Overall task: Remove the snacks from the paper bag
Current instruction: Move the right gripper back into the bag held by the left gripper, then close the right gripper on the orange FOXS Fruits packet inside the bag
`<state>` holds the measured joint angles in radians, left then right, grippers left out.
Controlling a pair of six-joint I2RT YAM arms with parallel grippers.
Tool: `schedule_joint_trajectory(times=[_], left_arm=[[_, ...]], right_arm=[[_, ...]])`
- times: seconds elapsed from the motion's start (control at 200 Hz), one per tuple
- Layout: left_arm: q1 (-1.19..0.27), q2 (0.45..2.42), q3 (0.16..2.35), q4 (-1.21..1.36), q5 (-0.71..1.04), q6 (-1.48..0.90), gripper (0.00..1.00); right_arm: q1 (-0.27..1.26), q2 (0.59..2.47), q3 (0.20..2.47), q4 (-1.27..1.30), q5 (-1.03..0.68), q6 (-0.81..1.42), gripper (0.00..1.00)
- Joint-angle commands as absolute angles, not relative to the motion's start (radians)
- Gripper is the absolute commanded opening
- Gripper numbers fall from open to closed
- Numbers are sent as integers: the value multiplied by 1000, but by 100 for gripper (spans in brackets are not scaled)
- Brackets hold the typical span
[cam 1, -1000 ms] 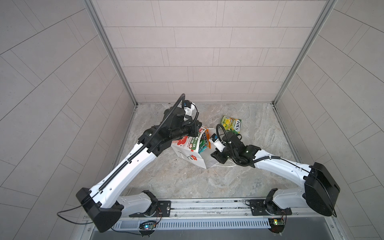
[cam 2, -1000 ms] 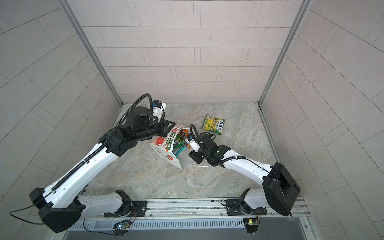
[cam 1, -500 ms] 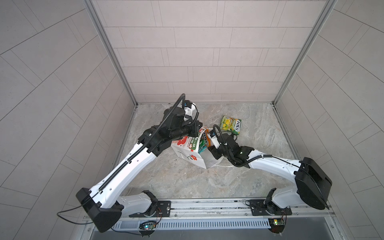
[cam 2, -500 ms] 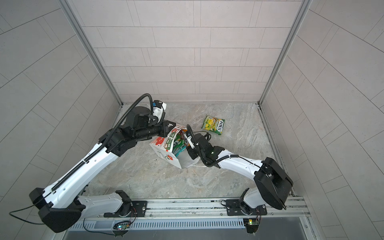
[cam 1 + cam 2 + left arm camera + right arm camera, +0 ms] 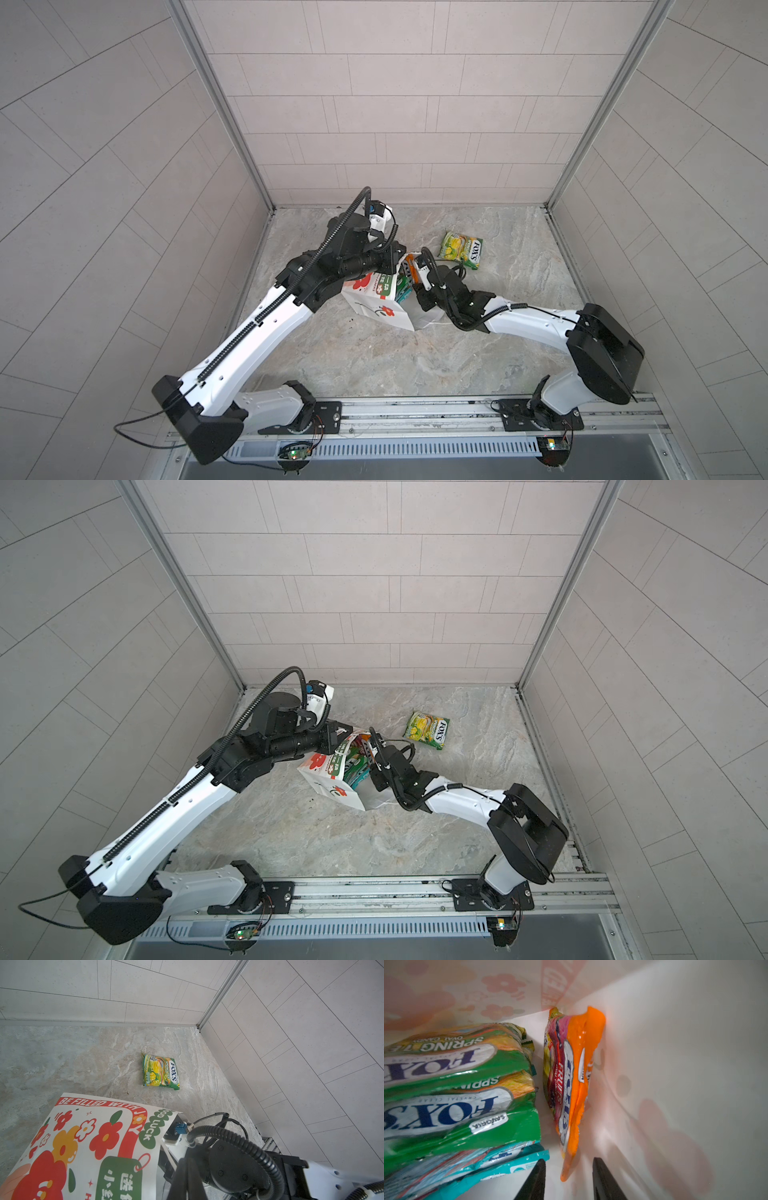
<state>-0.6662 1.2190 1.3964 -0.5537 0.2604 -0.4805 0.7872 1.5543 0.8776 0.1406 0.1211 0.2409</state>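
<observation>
The white paper bag (image 5: pixel 379 309) (image 5: pixel 332 788) (image 5: pixel 83 1147) leans tilted on the floor, its mouth facing right. My left gripper (image 5: pixel 392 254) (image 5: pixel 188 1180) is shut on the bag's upper rim, with a white cord running between its fingers. My right gripper (image 5: pixel 569 1169) is inside the bag and open, with the lower corner of an orange-pink packet (image 5: pixel 571 1084) between its fingers, untouched by either. Beside it lie two green-yellow packets (image 5: pixel 456 1076) on teal ones (image 5: pixel 492 1164). One green-yellow packet (image 5: pixel 462 248) (image 5: pixel 428 728) (image 5: pixel 161 1071) lies on the floor outside the bag.
Tiled walls close in the marble floor (image 5: pixel 374 365) on the left, back and right. The metal rail (image 5: pixel 415 411) carrying both arm bases runs along the front. The right forearm (image 5: pixel 532 322) stretches low across the floor to the bag's mouth.
My right gripper has pushed left, deeper into the bag's mouth, and its jaws have narrowed around the orange-pink packet's corner. The left arm and the bag have stayed put.
</observation>
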Motion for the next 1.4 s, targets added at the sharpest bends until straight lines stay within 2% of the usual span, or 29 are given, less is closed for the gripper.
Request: schedule_joint_trajectory(times=[0.0,0.17,0.395,0.665,0.976,1.031,1.116,1.201,1.396], left_arm=[[-672,1207,1447,-543,280,-477,0],[-672,1207,1450,-545,290,-479,0],[-671,1207,1454,-546,281,-483,0],[-672,1216,1465,-545,301,-488,0],[-672,1220,1468,-546,315,-487,0],[-672,1221,1468,-546,314,-486,0],[-672,1218,1467,-549,311,-485,0],[-672,1218,1465,-549,307,-483,0],[-672,1214,1457,-555,272,-483,0]], right_arm=[[792,1579,905,178,151,276,38],[792,1602,918,192,178,284,40],[792,1632,929,198,126,261,39],[780,1671,964,171,176,267,39],[754,1724,1000,202,85,269,38],[746,1727,1003,210,67,266,33],[731,1726,1002,223,36,267,13],[720,1713,996,232,14,260,0],[713,1644,971,203,-23,230,0]])
